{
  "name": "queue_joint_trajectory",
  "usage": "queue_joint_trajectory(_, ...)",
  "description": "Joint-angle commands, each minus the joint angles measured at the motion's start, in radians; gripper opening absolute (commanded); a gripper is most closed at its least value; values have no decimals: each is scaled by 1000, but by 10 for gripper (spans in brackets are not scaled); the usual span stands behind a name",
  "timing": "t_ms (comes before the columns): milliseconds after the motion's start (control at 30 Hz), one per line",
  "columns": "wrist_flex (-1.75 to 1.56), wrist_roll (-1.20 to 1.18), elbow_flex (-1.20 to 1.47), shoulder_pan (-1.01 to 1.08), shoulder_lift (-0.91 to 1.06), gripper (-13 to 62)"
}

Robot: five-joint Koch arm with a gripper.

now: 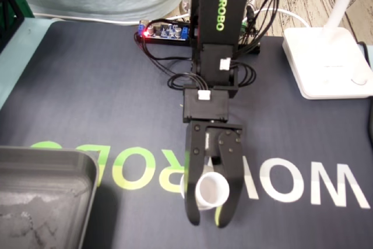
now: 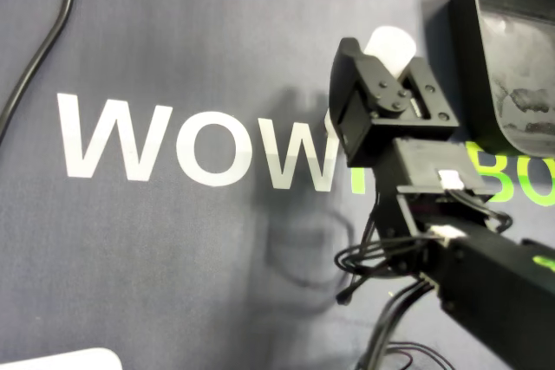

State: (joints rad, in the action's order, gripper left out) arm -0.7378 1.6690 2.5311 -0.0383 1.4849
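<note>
A small white cup (image 1: 210,190) is held between the two black fingers of my gripper (image 1: 208,221) above the dark mat, over another white cup and the printed logo. Both fingers (image 1: 192,202) press against the cup's sides, so the gripper is shut on it. In the overhead view the white cup (image 2: 390,43) pokes out past the tips of the gripper (image 2: 387,55). The held cup does not rest on the mat. A grey plastic tray (image 1: 87,164) lies at the lower left of the fixed view, and the tray (image 2: 464,32) is just right of the gripper in the overhead view.
A white lamp base (image 1: 326,62) sits at the right of the fixed view. A circuit board (image 1: 166,30) with a red light and loose wires lies behind the arm. A black cable (image 2: 43,49) runs across the mat's upper left in the overhead view.
</note>
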Motion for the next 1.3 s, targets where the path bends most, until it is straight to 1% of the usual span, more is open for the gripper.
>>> queue_joint_trajectory(0, -94, -25, -6, 0, 6, 190)
queue_joint_trajectory(133, -138, -29, 5, 0, 29, 247)
queue_joint_trajectory(200, -138, -32, 6, -2, 60, 259)
queue_joint_trajectory(333, -150, -41, 23, -9, 127, 259)
queue_joint_trajectory(533, -146, -67, 77, -34, 291, 259)
queue_joint_trajectory(767, -84, -152, 32, -34, 453, 258)
queue_joint_trajectory(867, 32, -261, -18, -34, 545, 258)
queue_joint_trajectory(967, 221, -451, -87, -29, 644, 258)
queue_joint_trajectory(1133, 604, -928, -192, 40, 749, 258)
queue_joint_trajectory(1267, 750, -1175, -170, 100, 790, 259)
